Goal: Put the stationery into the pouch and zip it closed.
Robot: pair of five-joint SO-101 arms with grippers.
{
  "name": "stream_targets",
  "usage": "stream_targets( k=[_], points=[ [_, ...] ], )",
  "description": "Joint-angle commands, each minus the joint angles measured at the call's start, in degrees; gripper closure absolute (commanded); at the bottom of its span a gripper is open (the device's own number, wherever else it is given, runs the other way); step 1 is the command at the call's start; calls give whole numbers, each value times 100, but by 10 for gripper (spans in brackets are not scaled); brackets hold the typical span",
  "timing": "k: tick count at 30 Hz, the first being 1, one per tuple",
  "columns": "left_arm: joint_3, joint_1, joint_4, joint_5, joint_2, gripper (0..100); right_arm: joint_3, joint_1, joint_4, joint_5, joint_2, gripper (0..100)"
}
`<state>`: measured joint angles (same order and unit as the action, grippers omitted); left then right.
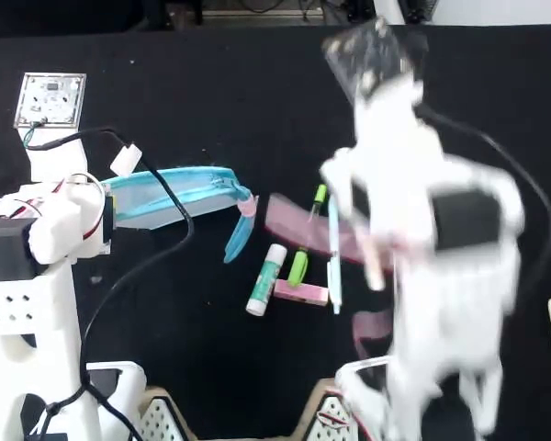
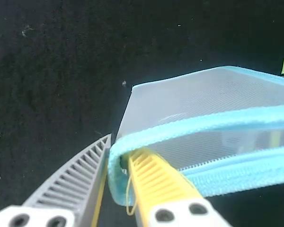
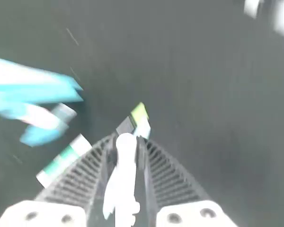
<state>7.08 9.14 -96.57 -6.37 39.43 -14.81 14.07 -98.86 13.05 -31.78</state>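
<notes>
The left claw point(image 2: 119, 152) is pinching the rim of the blue pouch point(image 2: 203, 104), holding its mouth toward the glue stick point(image 1: 266, 278) and green marker point(image 1: 298, 266) lying on the surface point(image 1: 257, 101). The right claw point(image 3: 127, 138) is clamping a white pen point(image 3: 122, 182) nearby. I'm guessing the pen could be snagging the pouch's narrow lip and slipping free.

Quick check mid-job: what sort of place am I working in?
Probably a robot test bench rather than an ordinary desk: a black-covered table, the white left arm and right arm mounted at its near edge, and staged props, a mesh pouch, glue stick and pen.
</notes>
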Motion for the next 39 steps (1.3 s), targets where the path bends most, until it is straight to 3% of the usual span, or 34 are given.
stream_targets(
  k=[1, 7, 17, 22, 31, 39],
  points=[
    [136, 13, -79, 44, -18, 970, -75, 923, 202, -431, -1007, 988],
    [136, -4, -44, 44, -18, 970, -84, 1934, 1204, -756, -1578, 987],
    [136, -585, -79, 26, -18, 970, -31, 2840, 2866, -765, -1921, 987],
    [119, -611, -79, 26, -18, 970, 602, 2910, 3780, -765, -1965, 987],
    [-259, -611, -88, 26, -18, 970, 1631, 3156, 4185, -747, -1938, 987],
    [-259, -611, -281, 26, -18, 970, 2457, 3138, 5468, -712, -1965, 987]
  ],
)
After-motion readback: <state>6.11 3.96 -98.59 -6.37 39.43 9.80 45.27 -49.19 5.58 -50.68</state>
